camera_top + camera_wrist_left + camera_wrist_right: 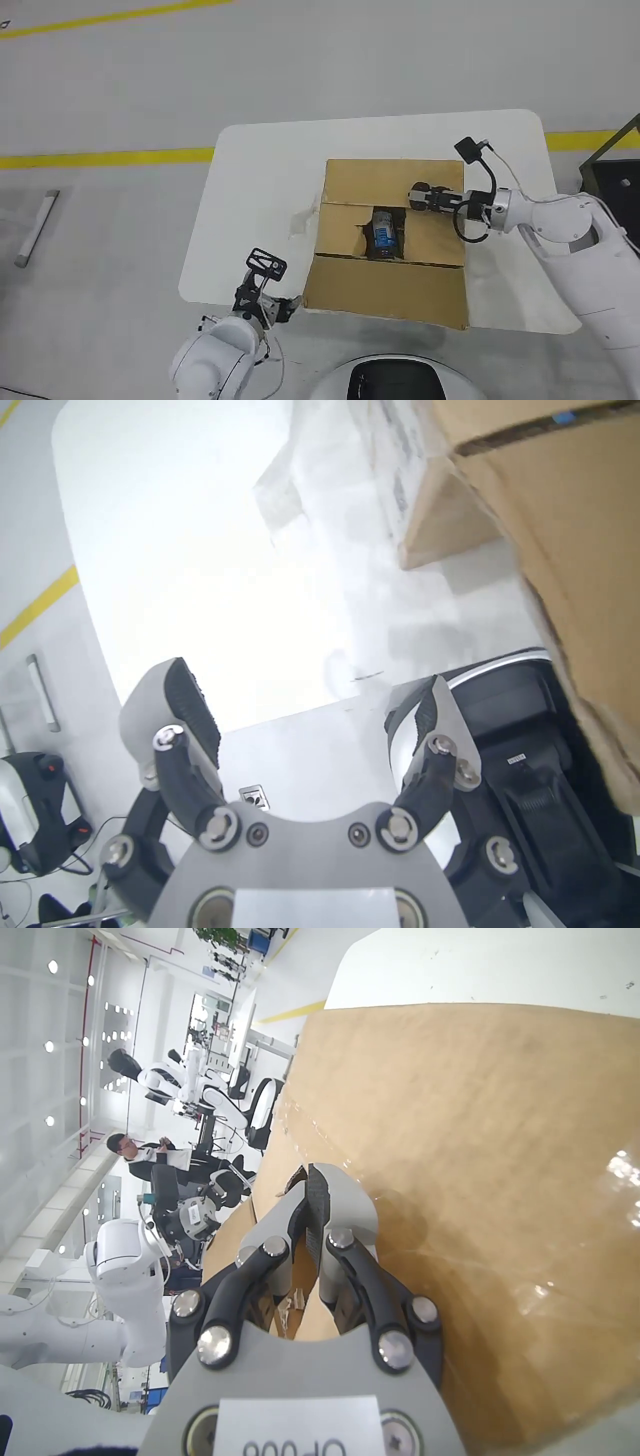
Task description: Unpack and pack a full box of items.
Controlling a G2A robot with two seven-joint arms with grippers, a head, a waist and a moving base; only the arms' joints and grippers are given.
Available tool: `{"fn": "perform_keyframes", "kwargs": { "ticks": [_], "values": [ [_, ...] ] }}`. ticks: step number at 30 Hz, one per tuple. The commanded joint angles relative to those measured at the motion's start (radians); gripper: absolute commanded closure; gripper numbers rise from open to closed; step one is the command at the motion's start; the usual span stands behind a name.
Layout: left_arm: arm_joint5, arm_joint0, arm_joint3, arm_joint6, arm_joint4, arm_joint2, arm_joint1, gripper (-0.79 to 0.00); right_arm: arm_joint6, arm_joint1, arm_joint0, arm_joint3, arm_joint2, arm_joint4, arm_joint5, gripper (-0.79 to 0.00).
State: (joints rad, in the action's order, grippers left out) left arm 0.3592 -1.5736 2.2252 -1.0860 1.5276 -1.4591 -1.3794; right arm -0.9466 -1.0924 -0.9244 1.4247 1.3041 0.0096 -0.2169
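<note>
While the left gripper [310, 695] hangs open and empty by the box's [385, 290] near corner, the right gripper [306, 1188], pinched on the edge of a flap [450, 1128], is nearer the gap where an item [383, 235] lies inside.

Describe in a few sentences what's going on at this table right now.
A two-armed robot is working on a cardboard box on a white table. The right gripper is shut on the edge of a top flap. The flaps are partly open, and a blue item shows through the gap. The left gripper is open and empty by the box's near corner.
</note>
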Motion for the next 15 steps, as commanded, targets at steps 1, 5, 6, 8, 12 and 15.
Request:
{"fn": "perform_keyframes", "kwargs": {
  "ticks": [1, 5, 6, 8, 12, 15],
  "values": [
    [-0.002, -0.006, 0.016, 0.005, -0.018, 0.028, 0.000, -0.785, -0.002, 0.002, 0.002, 0.004, 0.003, 0.000, 0.003, 0.000],
    [-0.021, 0.017, 0.041, 0.013, -0.053, 0.081, -0.002, -0.785, -0.004, 0.005, 0.003, 0.017, 0.011, 0.004, 0.004, 0.000],
    [-0.022, 0.027, 0.048, 0.016, -0.063, 0.095, -0.002, -0.785, -0.005, 0.006, 0.004, 0.022, 0.013, 0.003, 0.005, 0.000],
    [-0.043, 0.047, 0.053, 0.014, -0.081, 0.114, -0.004, -0.785, -0.008, 0.008, 0.003, 0.028, 0.018, 0.002, 0.006, 0.000],
    [-0.056, 0.097, 0.062, 0.019, -0.100, 0.146, -0.004, -0.785, 0.007, 0.012, 0.003, 0.032, 0.034, 0.013, 0.005, 0.000],
    [-0.085, 0.144, 0.056, 0.024, -0.117, 0.154, -0.006, -0.785, 0.020, 0.014, -0.002, 0.041, 0.050, 0.045, -0.010, 0.000]
  ]
}}
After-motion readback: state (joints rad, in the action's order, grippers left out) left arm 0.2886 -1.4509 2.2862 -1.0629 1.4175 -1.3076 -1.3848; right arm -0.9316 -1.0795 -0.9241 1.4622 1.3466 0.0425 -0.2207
